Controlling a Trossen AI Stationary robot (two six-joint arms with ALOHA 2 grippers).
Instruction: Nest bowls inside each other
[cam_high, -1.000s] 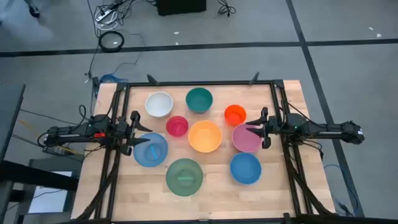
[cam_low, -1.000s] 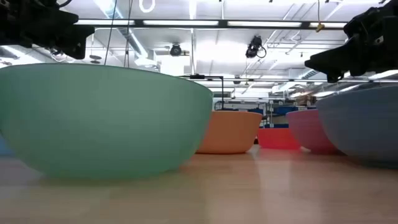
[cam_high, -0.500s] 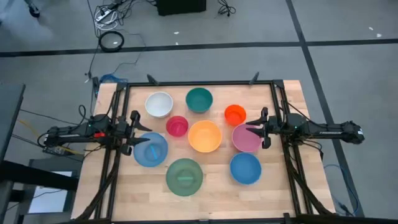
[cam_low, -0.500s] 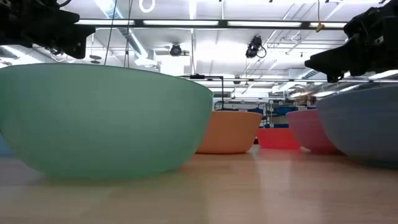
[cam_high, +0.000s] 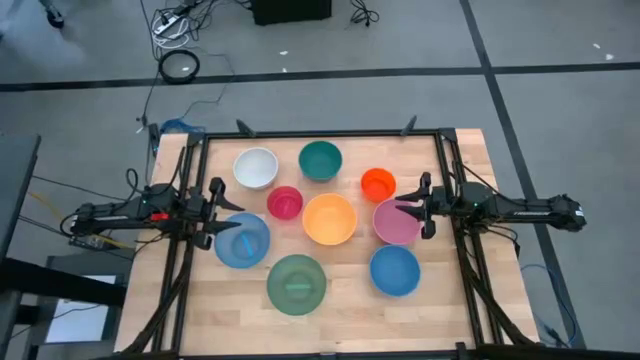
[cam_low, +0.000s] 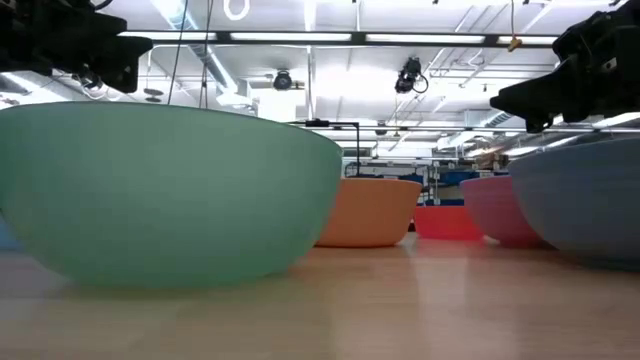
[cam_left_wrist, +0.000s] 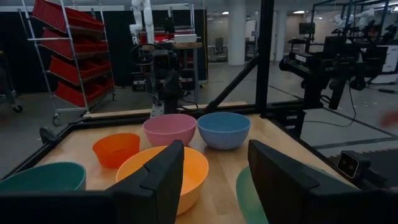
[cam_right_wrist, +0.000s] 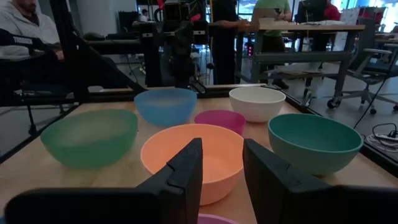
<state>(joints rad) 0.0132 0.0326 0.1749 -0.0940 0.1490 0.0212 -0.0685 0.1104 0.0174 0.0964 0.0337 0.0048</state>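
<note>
Wooden table (cam_high: 340, 300) carries nine separate bowls; none nested. We see our left gripper (cam_high: 216, 215) with fingers parted and empty, a blue bowl (cam_high: 242, 240) just beside its tips. Our right gripper (cam_high: 424, 205), parted and empty too, hangs at the pink bowl (cam_high: 396, 222) rim

Open pincer (cam_right_wrist: 221, 171) above pink bowl (cam_right_wrist: 193, 158)

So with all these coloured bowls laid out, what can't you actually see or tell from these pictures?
- Low view: the big green plastic bowl fills the foreground and hides the white, teal and small red bowls behind it.
- Low view: the blue plastic bowl is cut off by the edge.
- High view: both arms' tools, left and right, each hide part of a bowl.
- Right wrist view: the pink bowl barely shows, cut off by the edge.
</note>
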